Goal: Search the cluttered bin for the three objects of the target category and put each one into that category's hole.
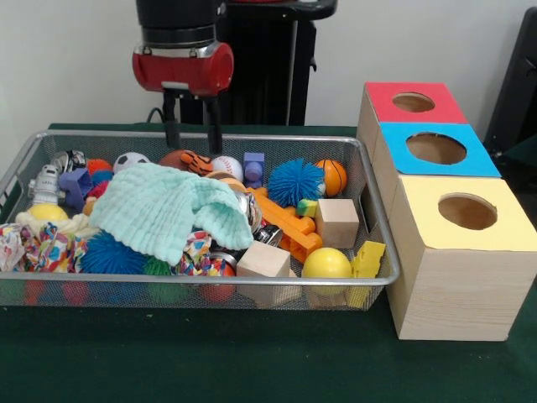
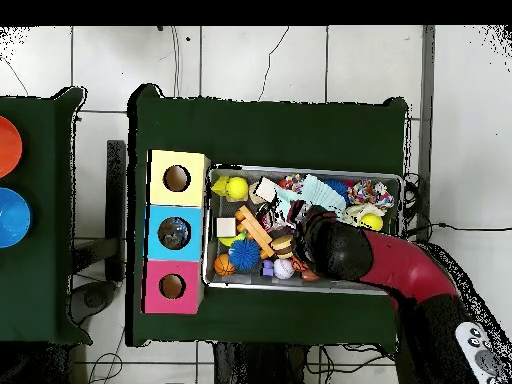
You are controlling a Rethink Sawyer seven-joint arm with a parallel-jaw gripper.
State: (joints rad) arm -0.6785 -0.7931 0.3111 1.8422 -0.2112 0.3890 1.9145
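Note:
The wire mesh bin [image 1: 126, 282] lies across the green table, full of toys; it also shows in the overhead view [image 2: 300, 169]. My gripper [image 1: 194, 141] hangs over the middle of the bin, open and empty, with both black fingers [image 1: 173, 126] pointing down just above the toys. In the overhead view the arm's head [image 2: 335, 250] covers it. A whitish, crinkly thing like a wrapper shows near my gripper in the overhead view. The round hole [image 1: 413, 102] of the red-topped box is right of the bin at the far end of the row; it also shows in the overhead view [image 2: 172, 286].
A mint-green knitted cloth [image 1: 164, 210] covers the bin's middle left. Around it lie a blue spiky ball [image 1: 295, 181], a baseball [image 1: 226, 168], orange bricks [image 1: 289, 222], wooden cubes [image 1: 337, 222] and a yellow ball [image 1: 326, 264]. The blue-topped box [image 1: 435, 148] and the yellow-topped box [image 1: 467, 211] stand nearer the camera.

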